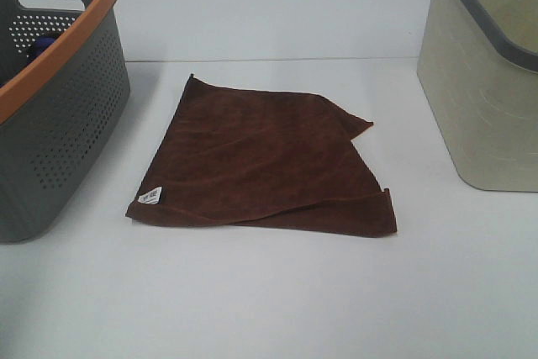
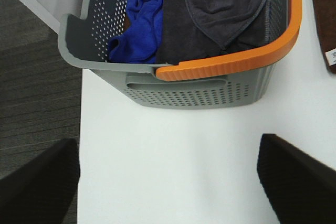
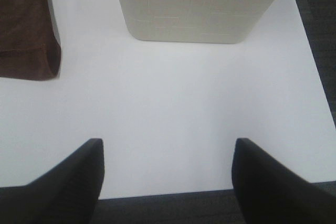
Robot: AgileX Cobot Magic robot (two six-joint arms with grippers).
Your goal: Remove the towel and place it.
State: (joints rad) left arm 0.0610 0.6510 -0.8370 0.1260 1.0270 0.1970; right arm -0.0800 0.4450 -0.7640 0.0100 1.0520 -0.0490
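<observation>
The towel is a dark reddish-brown cloth lying flat on the white table, folded roughly square, with a small white label at its near left corner. Its edge also shows in the left wrist view and in the right wrist view. Neither gripper shows in the exterior high view. My left gripper is open and empty above the table near the grey basket. My right gripper is open and empty above the table's edge, apart from the towel.
A grey perforated basket with an orange rim stands at the left; it holds blue and dark grey cloths. A beige basket stands at the right, also in the right wrist view. The table edge lies beneath the right gripper.
</observation>
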